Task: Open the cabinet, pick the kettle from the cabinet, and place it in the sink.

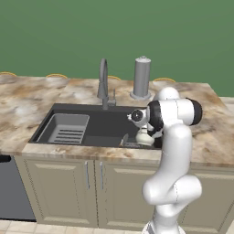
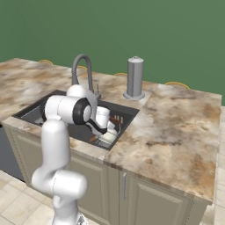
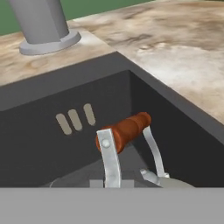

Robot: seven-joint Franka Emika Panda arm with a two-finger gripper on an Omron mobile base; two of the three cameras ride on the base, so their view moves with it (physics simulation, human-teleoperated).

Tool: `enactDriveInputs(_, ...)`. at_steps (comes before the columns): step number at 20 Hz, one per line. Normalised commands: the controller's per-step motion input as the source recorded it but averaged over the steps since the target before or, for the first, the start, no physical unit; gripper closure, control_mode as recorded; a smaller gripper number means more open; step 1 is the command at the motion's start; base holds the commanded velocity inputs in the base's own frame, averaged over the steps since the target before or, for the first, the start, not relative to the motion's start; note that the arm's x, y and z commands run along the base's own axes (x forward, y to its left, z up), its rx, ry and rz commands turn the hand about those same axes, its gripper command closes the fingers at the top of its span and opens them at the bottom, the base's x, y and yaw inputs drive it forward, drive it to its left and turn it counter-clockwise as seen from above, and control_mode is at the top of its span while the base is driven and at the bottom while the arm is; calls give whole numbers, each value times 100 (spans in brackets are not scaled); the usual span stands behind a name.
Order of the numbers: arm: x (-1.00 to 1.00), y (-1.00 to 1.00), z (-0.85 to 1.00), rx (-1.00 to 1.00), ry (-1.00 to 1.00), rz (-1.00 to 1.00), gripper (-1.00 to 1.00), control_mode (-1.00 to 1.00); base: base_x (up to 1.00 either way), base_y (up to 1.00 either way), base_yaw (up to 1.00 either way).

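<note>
A green wall fills the upper half of both base views, and below it a marbled beige counter [image 1: 32, 103] runs across the frame, set over beige low cabinets [image 1: 68, 189] with short handles. The sink [image 1: 96, 123], a dark grey basin, is sunk into the counter at the centre left of the left base view, with a lighter ribbed tray insert [image 1: 68, 129] in its left part and an arched grey faucet [image 1: 103, 82] rising at its back rim. Just right of the faucet a tall grey cylinder [image 1: 141, 77] stands on the counter behind the basin's right corner. The kettle [image 1: 145, 136] sits low in the right end of the sink, close against the basin's right wall; in the hand view its reddish-brown wooden grip [image 3: 129, 129] stands up at the centre on its thin wire bail, with three pale slots [image 3: 75, 118] in the basin wall behind it. The white arm bends over the basin's front right edge and blocks much of the kettle in both base views. The gripper [image 2: 105, 127] hangs down inside the sink right at the kettle, its fingers drawn together; whether they have hold of the kettle cannot be told.
</note>
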Motion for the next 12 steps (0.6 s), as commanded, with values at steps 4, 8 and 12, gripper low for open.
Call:
enactDriveInputs(4, 5, -2, -45, 5, -5, 0, 100, -100, 0, 0, 0)
enactDriveInputs(8, -8, -3, -48, 4, -5, 0, 100, -100, 0, 0, 0)
enactDriveInputs(12, -8, -4, -46, 5, -8, 0, 100, -100, 0, 0, 0)
